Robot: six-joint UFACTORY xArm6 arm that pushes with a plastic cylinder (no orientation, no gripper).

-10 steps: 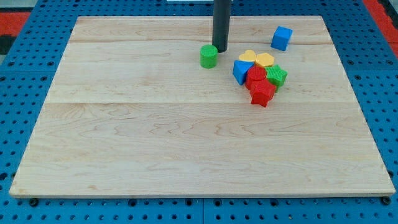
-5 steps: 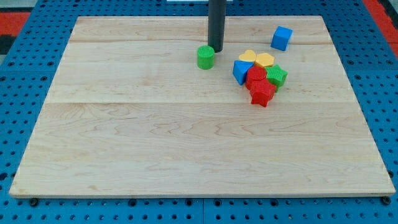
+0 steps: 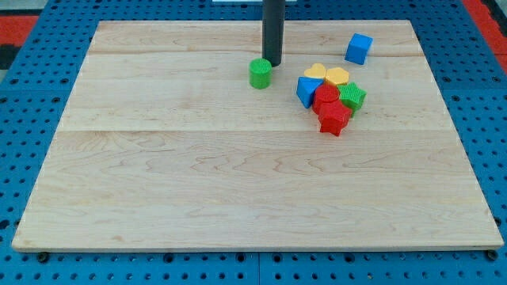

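My tip (image 3: 272,63) rests on the wooden board (image 3: 198,174) near the view's top, touching the upper right side of a green cylinder (image 3: 260,74). To the right lies a tight cluster: a blue triangular block (image 3: 306,90), two yellow blocks (image 3: 316,72) (image 3: 337,76), a green block (image 3: 352,96) and two red blocks (image 3: 325,96) (image 3: 333,119). A blue cube (image 3: 359,48) sits alone at the upper right.
The board lies on a blue pegboard surface (image 3: 32,119) with red areas (image 3: 16,28) at the view's top corners.
The rod has slid a little to the view's left, and the green cylinder has shifted left with it.
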